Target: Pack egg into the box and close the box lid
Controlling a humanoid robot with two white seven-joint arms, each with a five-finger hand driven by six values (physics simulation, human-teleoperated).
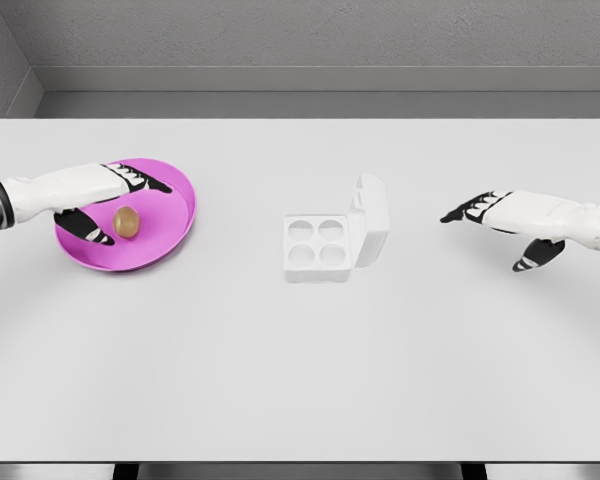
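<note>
The left hand (115, 195) reaches in over the pink plate (175, 215). Its fingers (145, 181) are stretched out flat and its thumb hangs down below them. The brown egg (127, 222) sits on the plate just under the fingers and beside the thumb. The hand is open and holds nothing. I cannot tell if the thumb touches the egg.

The right hand (505, 215) hangs over the bare table on the far right. Its fingers (465, 211) point toward the middle and are spread out, with the thumb down. It holds nothing too.

The white box (320, 245) is near the middle of the white table (300, 370). Its lid (372, 220) stands up open on the right side.

The plate is close to the left edge of the table. There is lots of open room between the plate and the box, and between the box and the right hand. The front part of the table is wide and bare.

There is one egg, one plate, one box, four round cups in the box, and two hands.
</note>
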